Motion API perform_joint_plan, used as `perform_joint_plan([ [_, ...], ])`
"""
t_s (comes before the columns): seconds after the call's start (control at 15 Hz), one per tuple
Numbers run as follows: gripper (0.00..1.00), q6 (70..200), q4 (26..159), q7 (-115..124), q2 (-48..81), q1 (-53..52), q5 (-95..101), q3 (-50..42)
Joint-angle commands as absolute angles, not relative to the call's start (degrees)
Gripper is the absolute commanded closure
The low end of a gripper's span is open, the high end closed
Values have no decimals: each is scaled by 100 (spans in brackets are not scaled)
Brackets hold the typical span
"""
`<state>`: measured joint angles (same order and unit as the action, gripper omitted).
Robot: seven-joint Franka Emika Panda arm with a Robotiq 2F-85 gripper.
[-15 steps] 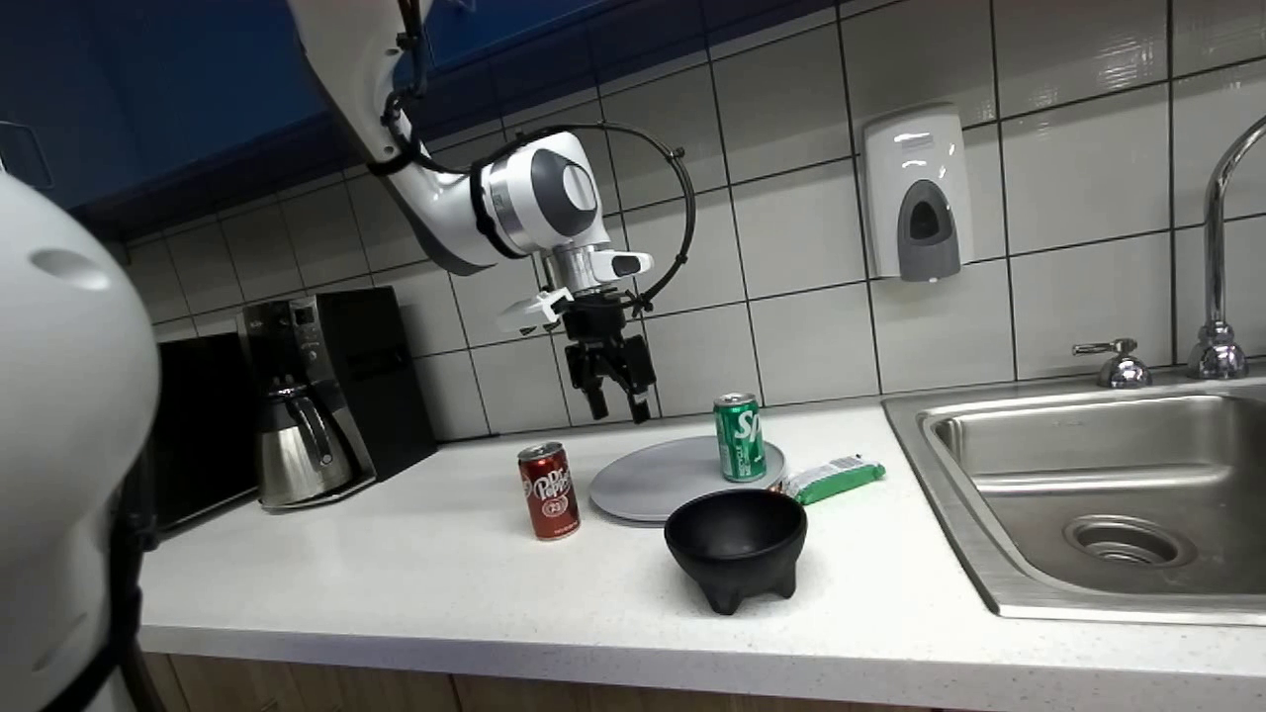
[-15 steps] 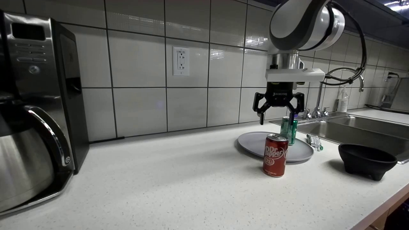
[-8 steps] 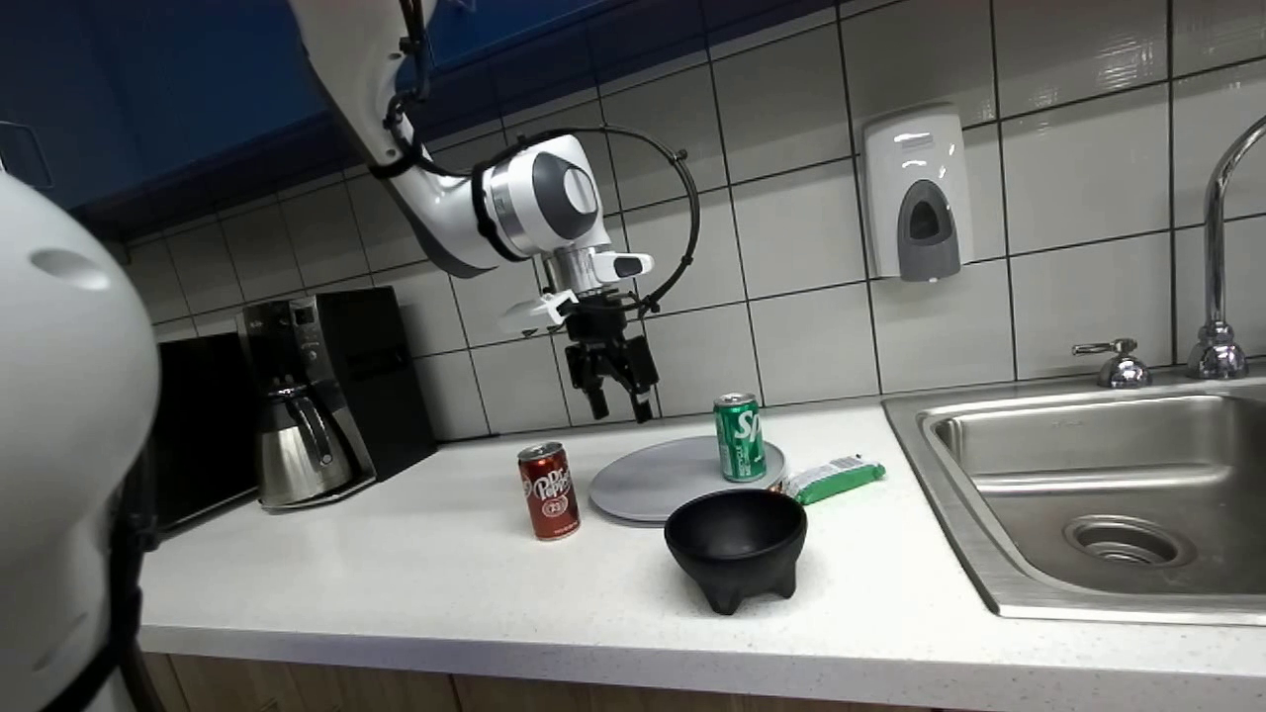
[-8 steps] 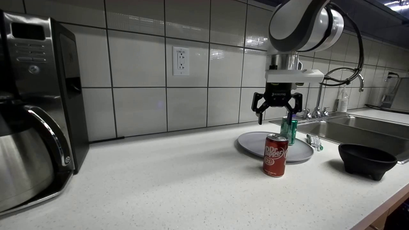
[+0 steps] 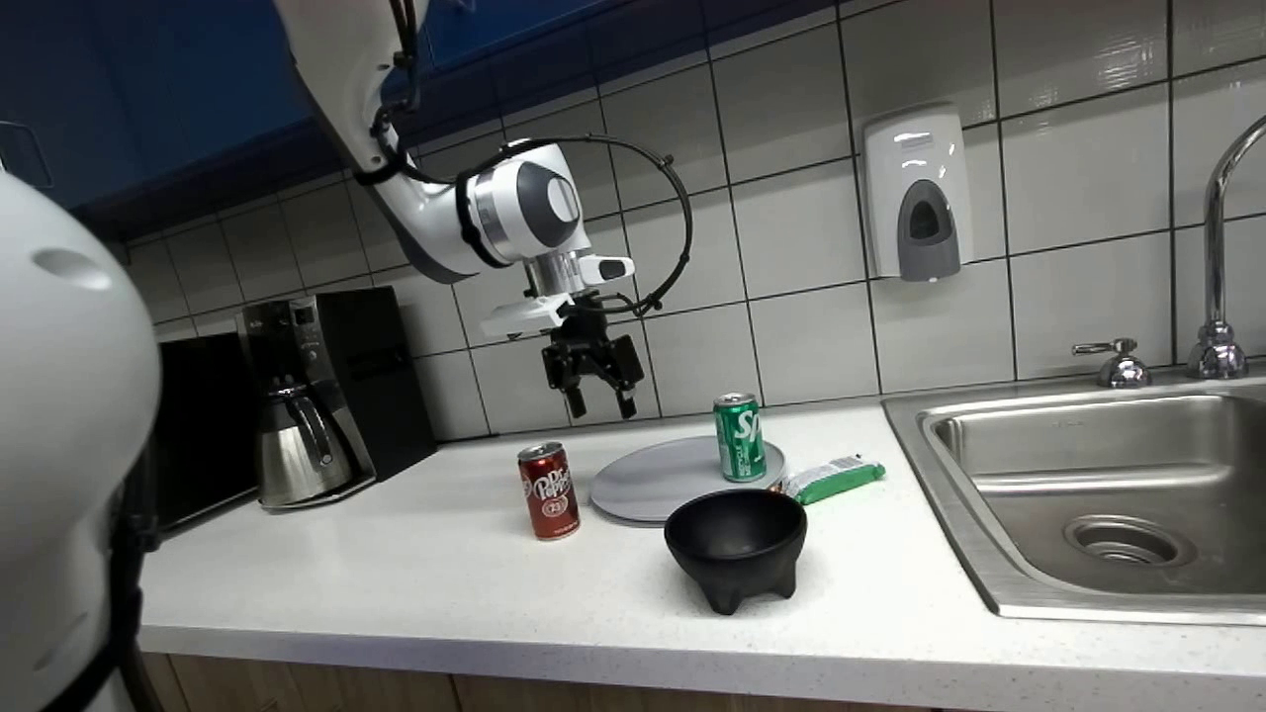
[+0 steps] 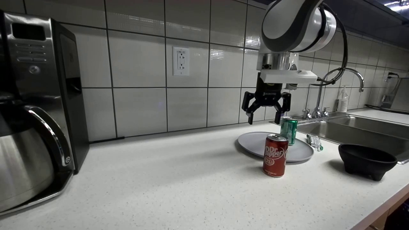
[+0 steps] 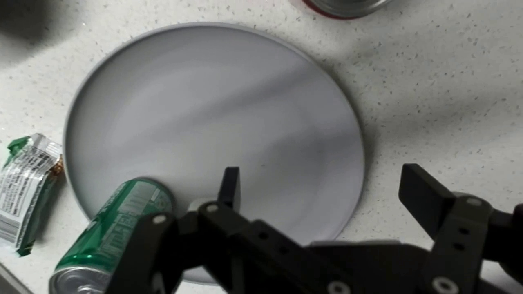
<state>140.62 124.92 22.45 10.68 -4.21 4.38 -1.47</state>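
Wrist view shows the hard black claw [image 7: 320,179], its jaws spread wide. Lower down, apart from it, lies a smooth, round, gray plate [image 7: 196,106]. A shiny green metal can [image 7: 122,218] stands on the plate, off to the claw's side. Near the plate, a red can [image 5: 550,494] stands on the speckled counter [image 5: 346,564]. Farther off are a crinkly wrapper [image 7: 26,188] (green and silver, just beside the plate) and a round black bowl [image 5: 737,544] with stubby feet.

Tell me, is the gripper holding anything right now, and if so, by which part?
Nothing is held: the gripper hangs open, its fingers apart and empty, while the green Sprite can stands on the gray plate, free of them.
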Motion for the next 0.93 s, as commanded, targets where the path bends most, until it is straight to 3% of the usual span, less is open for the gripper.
perform_joint_plan([
  [0.0, 0, 14114, 12433, 1907, 1097, -459, 276, 27],
  [0.87, 0, 14150, 12916, 1422, 825, -579, 54, 314],
])
